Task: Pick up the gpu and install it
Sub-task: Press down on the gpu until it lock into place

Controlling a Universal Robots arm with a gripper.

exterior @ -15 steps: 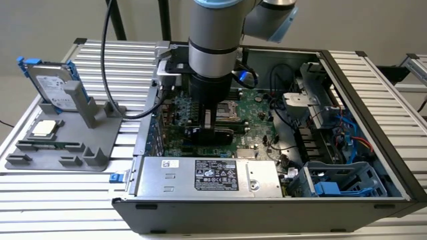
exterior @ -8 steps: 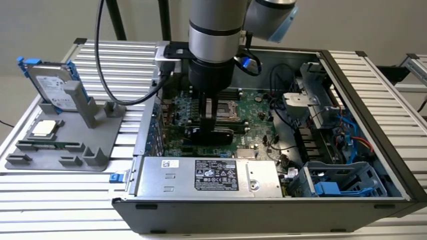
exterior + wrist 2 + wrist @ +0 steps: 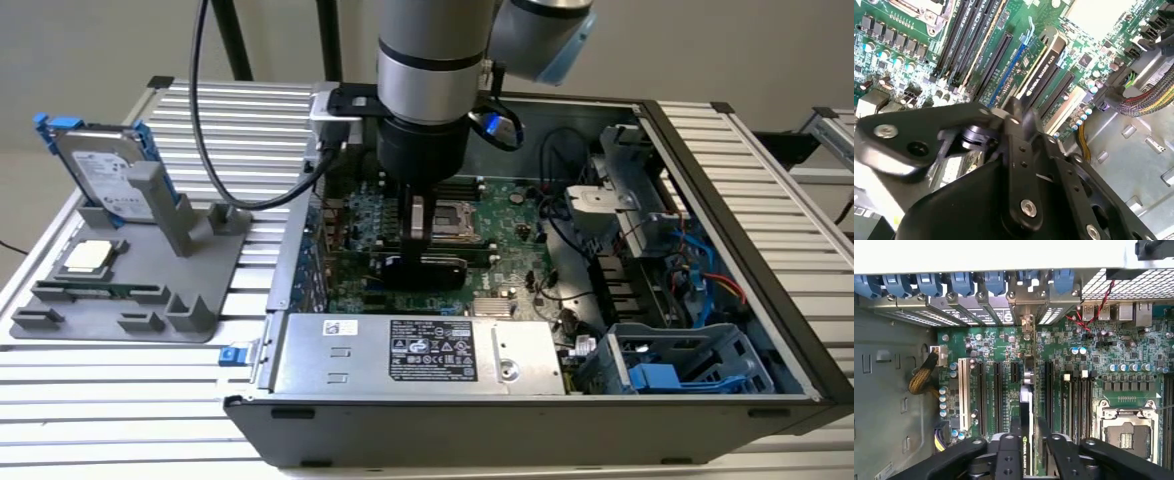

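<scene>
Gripper (image 3: pixel 1026 450) clamped on gpu (image 3: pixel 1026 405), card standing on edge over motherboard (image 3: pixel 999 340) expansion slots, bracket end toward rear slot covers (image 3: pixel 974 315). Judged light, rigid, fragile; best held by cooler block edges. Farther off: hard drive (image 3: pixel 104 175) on stand.

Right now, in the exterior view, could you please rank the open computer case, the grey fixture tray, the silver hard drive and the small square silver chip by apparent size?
1. Open black computer case
2. Grey fixture tray
3. Silver hard drive in its blue frame
4. Small square silver chip

The gaps are wide, so nearness hardly matters.
</scene>
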